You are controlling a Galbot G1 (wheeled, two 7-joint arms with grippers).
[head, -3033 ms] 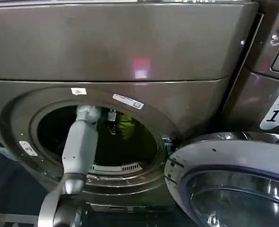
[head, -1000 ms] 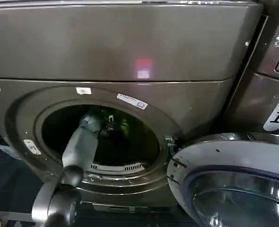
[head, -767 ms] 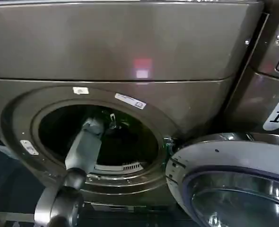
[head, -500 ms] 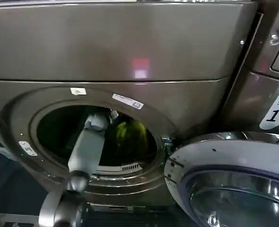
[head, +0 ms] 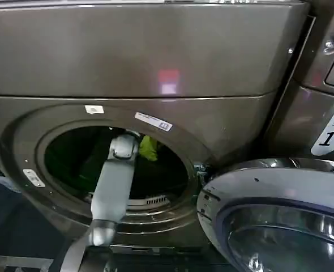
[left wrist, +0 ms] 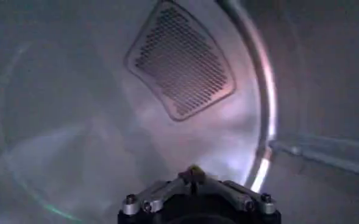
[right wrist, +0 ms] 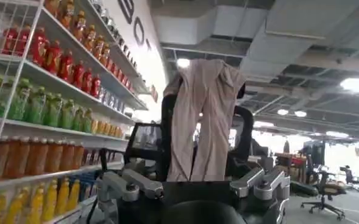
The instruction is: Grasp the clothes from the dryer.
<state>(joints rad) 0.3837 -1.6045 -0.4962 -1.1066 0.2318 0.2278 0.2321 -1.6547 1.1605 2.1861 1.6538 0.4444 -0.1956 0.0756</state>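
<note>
The dryer (head: 155, 56) is bronze-grey and its round porthole (head: 54, 187) stands open. My left arm reaches in through the porthole. Its gripper (head: 136, 145) is high in the drum, shut on a fold of the lime-green clothes (head: 149, 147) that hangs beside it. In the left wrist view the left gripper (left wrist: 193, 175) has its fingers pinched together, with a small tuft of the green clothes (left wrist: 194, 170) at the tips. The drum's back wall and a perforated vent (left wrist: 180, 61) lie beyond. My right gripper (right wrist: 194, 185) is parked away from the dryer, its links spread wide.
The silver-rimmed glass door (head: 269, 192) is swung open at the lower right, close to the porthole. A like bronze machine with a "1" sticker (head: 332, 133) stands to the right. Past the right gripper are a beige cloth (right wrist: 203, 115) on a black frame and drink shelves (right wrist: 39, 109).
My left arm has swung right and lifted inside the drum. The green clothes sat lower and looked larger half a second ago; now a smaller fold hangs higher, at the gripper.
</note>
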